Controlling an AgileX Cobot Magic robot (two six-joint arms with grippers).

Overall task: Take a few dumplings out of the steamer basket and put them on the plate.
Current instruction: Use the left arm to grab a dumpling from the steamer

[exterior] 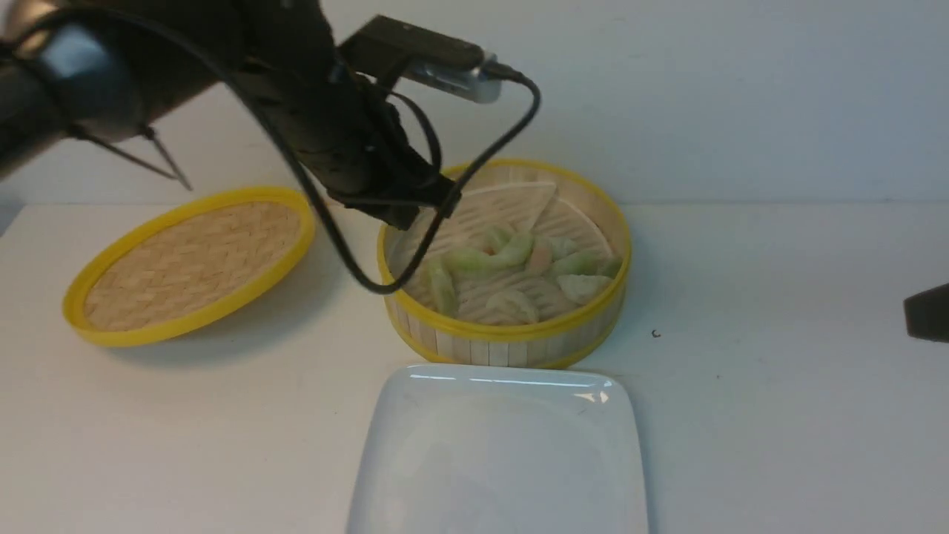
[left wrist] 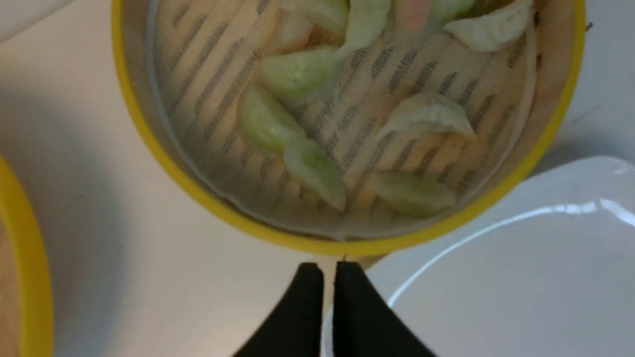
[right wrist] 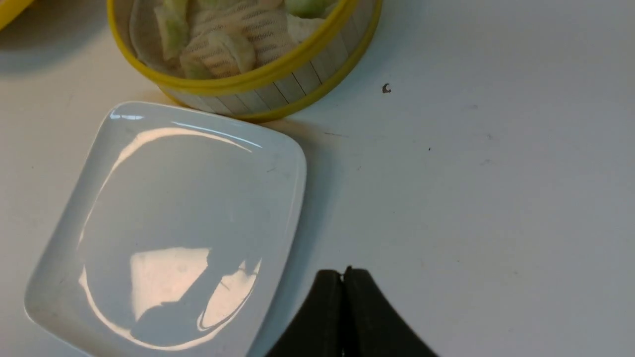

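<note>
The steamer basket [exterior: 511, 331] stands mid-table with several pale green, whitish and one pinkish dumplings [exterior: 489, 259] on its white slotted liner. The empty white plate [exterior: 504, 445] lies just in front of it. My left gripper [exterior: 404, 211] hangs above the basket's left rear rim. In the left wrist view the left gripper [left wrist: 328, 267] is empty, its fingers almost touching, with the basket [left wrist: 149, 144], dumplings [left wrist: 297, 74] and plate [left wrist: 521, 277] below. My right gripper [exterior: 916, 311] is at the far right. In the right wrist view it [right wrist: 342, 272] is shut and empty over bare table beside the plate [right wrist: 188, 208].
The shallow woven lid [exterior: 193, 263] with a yellow rim rests tilted on the table left of the basket, under my left arm. A cable loops from the left wrist down in front of the basket's left rim. A small dark speck [exterior: 655, 334] lies right of the basket.
</note>
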